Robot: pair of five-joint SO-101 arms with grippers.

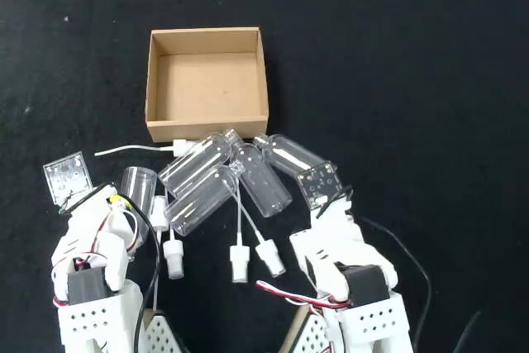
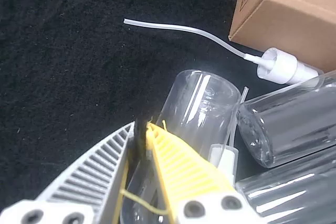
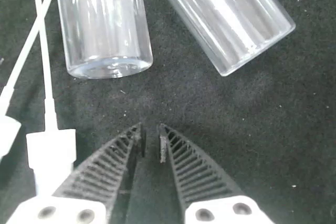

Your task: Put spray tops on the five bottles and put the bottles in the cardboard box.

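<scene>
I judge nothing capped yet: left end effector (image 2: 139,128) closed, empty, above a bottle (image 2: 202,100); right end effector (image 3: 150,132) closed, empty; next I open and grip.

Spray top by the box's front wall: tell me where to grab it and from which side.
Grip the spray top by its stubby white head, not the thin, curved tube, which would likely bend. Come from above with the left gripper, closing across the head: the cardboard box and a bottle crowd its sides.
</scene>
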